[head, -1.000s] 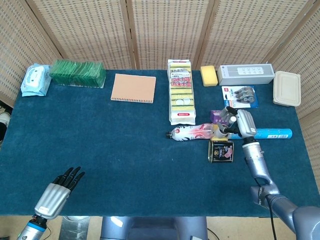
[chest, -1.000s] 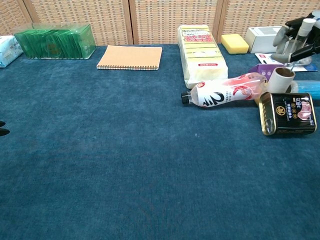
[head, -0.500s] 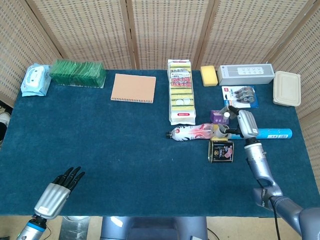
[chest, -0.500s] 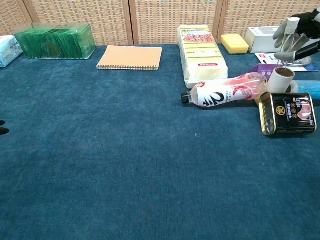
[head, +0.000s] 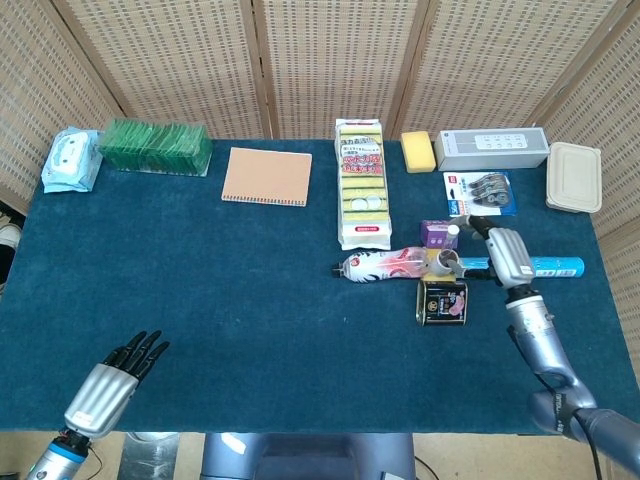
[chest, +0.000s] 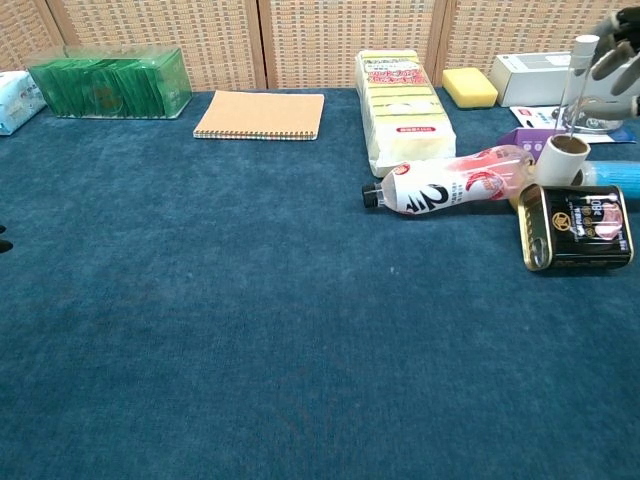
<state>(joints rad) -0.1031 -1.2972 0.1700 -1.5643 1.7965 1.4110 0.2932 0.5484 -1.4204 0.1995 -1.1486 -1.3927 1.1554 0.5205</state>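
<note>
The right hand (head: 503, 255) hovers with fingers spread, holding nothing, over the blue tube (head: 545, 267), which lies crosswise beneath it. Just inward stand a small roll (head: 444, 262), a dark can (head: 442, 301) and a toppled bottle (head: 385, 265). The left hand (head: 108, 380), open too, hangs far off at the counter (head: 250, 300) edge.

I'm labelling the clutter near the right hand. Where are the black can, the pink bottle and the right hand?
black can (head: 442, 301), head view, on its printed top face.
pink bottle (chest: 452, 183), chest view, on its label.
right hand (head: 503, 256), head view, on its back.
</note>
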